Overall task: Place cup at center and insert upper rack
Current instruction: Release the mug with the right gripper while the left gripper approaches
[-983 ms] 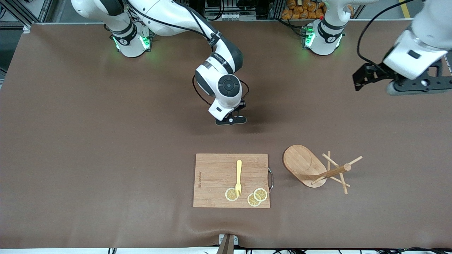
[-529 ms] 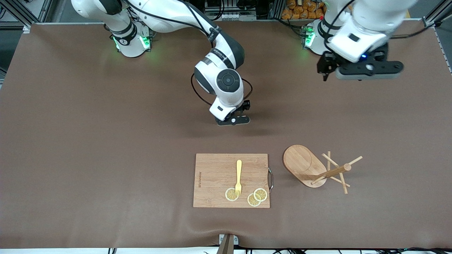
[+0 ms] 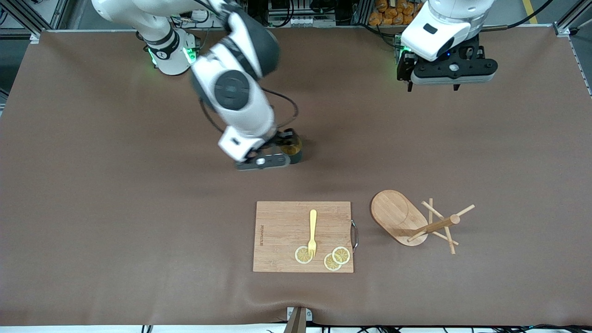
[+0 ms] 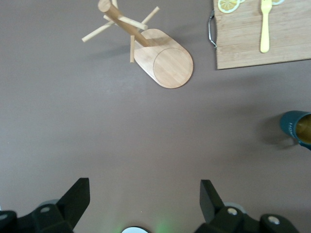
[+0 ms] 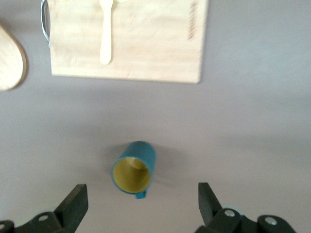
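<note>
The cup (image 3: 295, 152), a dark teal mug with a yellowish inside, stands upright on the table near its middle. It also shows in the right wrist view (image 5: 135, 168) and at the edge of the left wrist view (image 4: 297, 128). My right gripper (image 3: 262, 162) is open and empty, up above the table beside the cup (image 5: 141, 190). The upper rack (image 3: 407, 219), a wooden mug tree, stands upright on its base beside the cutting board, toward the left arm's end (image 4: 155, 53). My left gripper (image 3: 451, 76) is open and empty, high over the table by its base (image 4: 145, 183).
A rectangular wooden cutting board (image 3: 282, 226) lies nearer to the front camera than the cup. It carries a yellow fork (image 3: 312, 231) and three lemon slices (image 3: 334, 258). A metal handle (image 3: 354, 235) is on its side next to the rack.
My right gripper has let go of the cup, risen and shifted toward the right arm's end, uncovering it. My left arm swung in from its table end to over the table near its base.
</note>
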